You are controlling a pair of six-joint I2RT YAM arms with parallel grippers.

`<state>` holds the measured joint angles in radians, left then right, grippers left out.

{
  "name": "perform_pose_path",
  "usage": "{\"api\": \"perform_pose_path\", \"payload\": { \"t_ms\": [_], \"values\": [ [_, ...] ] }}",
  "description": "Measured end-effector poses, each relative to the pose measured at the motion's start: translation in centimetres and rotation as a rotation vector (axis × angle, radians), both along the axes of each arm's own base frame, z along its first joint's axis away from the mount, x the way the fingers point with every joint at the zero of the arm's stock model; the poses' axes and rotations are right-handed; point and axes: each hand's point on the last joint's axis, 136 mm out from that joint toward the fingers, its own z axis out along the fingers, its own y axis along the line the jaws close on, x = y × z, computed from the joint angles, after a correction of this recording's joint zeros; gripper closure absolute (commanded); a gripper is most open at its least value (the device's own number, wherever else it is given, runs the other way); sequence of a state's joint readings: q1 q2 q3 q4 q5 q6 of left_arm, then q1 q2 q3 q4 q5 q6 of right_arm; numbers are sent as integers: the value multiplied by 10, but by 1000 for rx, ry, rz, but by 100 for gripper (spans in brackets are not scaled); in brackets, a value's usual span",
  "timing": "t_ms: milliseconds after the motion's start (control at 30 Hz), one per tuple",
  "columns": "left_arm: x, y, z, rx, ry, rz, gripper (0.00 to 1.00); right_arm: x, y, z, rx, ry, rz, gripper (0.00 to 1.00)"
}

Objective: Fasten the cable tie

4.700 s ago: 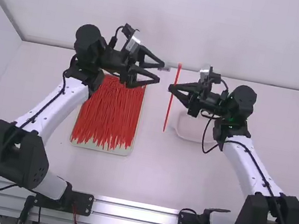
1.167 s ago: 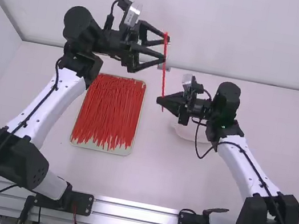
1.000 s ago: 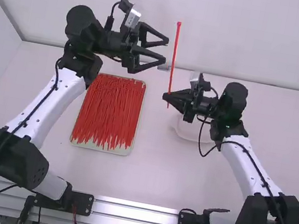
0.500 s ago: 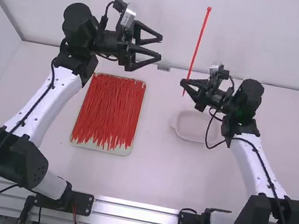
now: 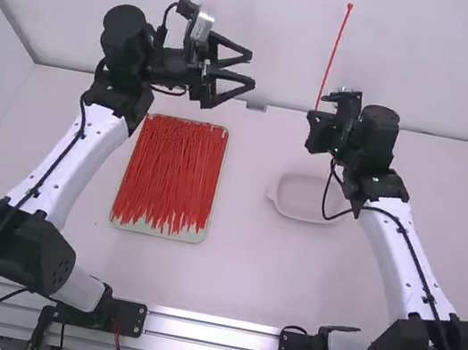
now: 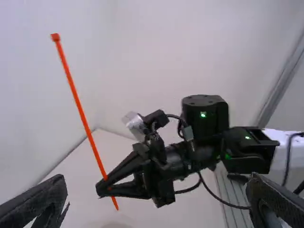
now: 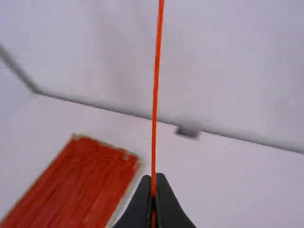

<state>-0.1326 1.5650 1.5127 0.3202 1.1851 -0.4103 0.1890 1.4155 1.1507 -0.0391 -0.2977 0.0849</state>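
While my right gripper (image 5: pixel 316 120) clamped the cable tie (image 5: pixel 334 57) near its lower tip, the tie stood nearly upright above the table (image 5: pixel 236 266), head uppermost. My left gripper (image 5: pixel 252 70), spread and empty, hung to its left.

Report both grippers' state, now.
Left gripper: open, holding nothing.
Right gripper: closed on the red cable tie, near one end.
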Motion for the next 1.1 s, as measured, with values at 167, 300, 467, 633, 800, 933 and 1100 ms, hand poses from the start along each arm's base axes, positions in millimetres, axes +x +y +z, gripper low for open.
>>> {"api": "perform_pose_path", "payload": {
  "t_ms": [167, 300, 467, 633, 800, 933, 1100],
  "values": [
    [16, 5, -4, -4, 30, 92, 1, 2, -19, -20, -99, 60, -187, 100],
    [22, 7, -2, -11, 26, 133, 1, -4, -23, -31, -188, 88, -292, 100],
    [30, 10, -2, -24, 47, 180, 1, -21, -13, -35, -302, 81, -426, 100],
    [29, 4, -1, -30, 53, 181, 1, -40, -2, -29, -387, 27, -537, 100],
    [26, -11, 0, -41, 77, 171, 1, -58, 5, -15, -449, -53, -629, 100],
    [22, -22, 0, -50, 93, 162, 1, -70, 12, -4, -480, -114, -678, 100],
    [20, -35, -2, -53, 120, 169, 4, -83, 19, 6, -510, -171, -715, 100]
  ]
}}
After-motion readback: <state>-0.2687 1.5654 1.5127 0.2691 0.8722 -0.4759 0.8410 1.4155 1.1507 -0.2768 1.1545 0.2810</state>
